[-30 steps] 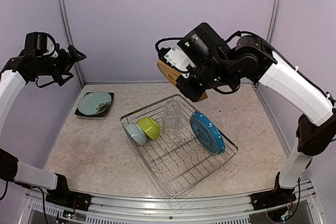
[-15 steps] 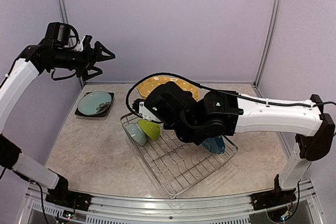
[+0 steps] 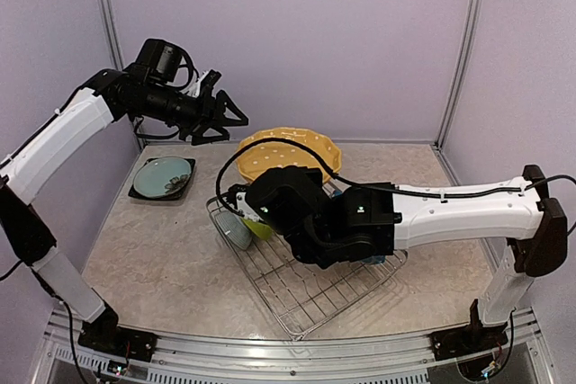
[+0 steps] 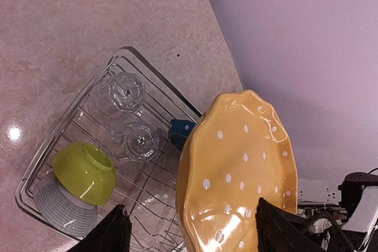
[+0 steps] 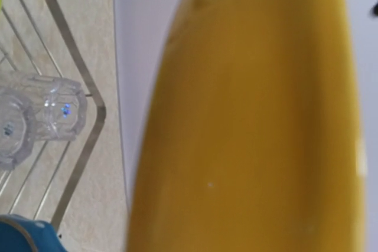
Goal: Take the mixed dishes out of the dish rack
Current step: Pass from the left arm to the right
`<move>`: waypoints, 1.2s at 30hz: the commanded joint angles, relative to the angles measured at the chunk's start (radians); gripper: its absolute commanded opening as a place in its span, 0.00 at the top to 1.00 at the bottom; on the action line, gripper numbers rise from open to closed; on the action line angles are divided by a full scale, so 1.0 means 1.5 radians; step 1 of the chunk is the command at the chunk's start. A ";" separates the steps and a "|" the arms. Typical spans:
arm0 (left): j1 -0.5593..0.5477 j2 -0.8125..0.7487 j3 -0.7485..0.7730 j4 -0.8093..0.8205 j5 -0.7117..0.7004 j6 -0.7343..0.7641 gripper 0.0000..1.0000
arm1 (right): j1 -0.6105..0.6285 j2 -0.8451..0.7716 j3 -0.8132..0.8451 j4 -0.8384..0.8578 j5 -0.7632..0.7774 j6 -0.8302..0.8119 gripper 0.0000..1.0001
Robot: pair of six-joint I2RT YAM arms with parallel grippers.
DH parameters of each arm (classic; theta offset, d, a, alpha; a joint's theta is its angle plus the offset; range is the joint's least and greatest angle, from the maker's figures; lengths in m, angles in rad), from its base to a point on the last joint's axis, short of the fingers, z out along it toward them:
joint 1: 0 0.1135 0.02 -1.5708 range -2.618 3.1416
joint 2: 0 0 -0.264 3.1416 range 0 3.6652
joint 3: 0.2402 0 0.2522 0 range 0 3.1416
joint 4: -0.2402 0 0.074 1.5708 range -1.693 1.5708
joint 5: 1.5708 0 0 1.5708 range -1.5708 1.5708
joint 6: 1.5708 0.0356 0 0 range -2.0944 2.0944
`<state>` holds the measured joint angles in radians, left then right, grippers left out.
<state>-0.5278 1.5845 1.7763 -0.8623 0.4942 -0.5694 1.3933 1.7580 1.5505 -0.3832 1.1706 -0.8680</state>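
The orange-dotted plate [image 3: 288, 155] hangs tilted in the air above the far side of the dish rack [image 3: 297, 308]. It fills the right wrist view [image 5: 248, 122], and my right gripper is shut on it, its fingers hidden behind the plate. My left gripper [image 3: 229, 123] is open just left of the plate. In the left wrist view the plate [image 4: 236, 169] lies between the two black fingertips [image 4: 115, 231], apart from both. In the rack are a lime bowl [image 4: 85, 172], a pale-blue bowl [image 4: 59, 205], two clear glasses [image 4: 126, 91] [image 4: 140, 141] and a blue-dotted plate [image 4: 182, 129].
A pale teal plate [image 3: 163, 175] rests on the black square plate [image 3: 139, 193] at the far left of the table. My right arm [image 3: 432, 209] stretches low across the rack. Purple walls and corner posts [image 3: 108, 33] close in the back and sides.
My right arm has swung down across the rack, turning the orange-dotted plate nearly in place. My left arm has reached right to the plate, its jaws narrowing somewhat.
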 commanded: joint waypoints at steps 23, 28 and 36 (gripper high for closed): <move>-0.040 0.074 0.047 -0.052 0.052 0.009 1.00 | 0.011 -0.027 -0.018 0.136 0.073 -0.035 1.00; -0.020 0.060 0.032 -0.019 0.083 -0.024 1.00 | 0.010 -0.030 -0.019 0.115 0.075 -0.010 0.85; 0.034 0.022 -0.015 0.057 0.134 -0.088 1.00 | 0.010 -0.039 -0.022 0.092 0.072 0.021 0.36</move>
<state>-0.5171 1.6932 1.7687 -0.9081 0.5957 -0.6308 1.4033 1.7416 1.5135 -0.2592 1.2530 -0.8848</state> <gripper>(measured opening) 0.105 0.577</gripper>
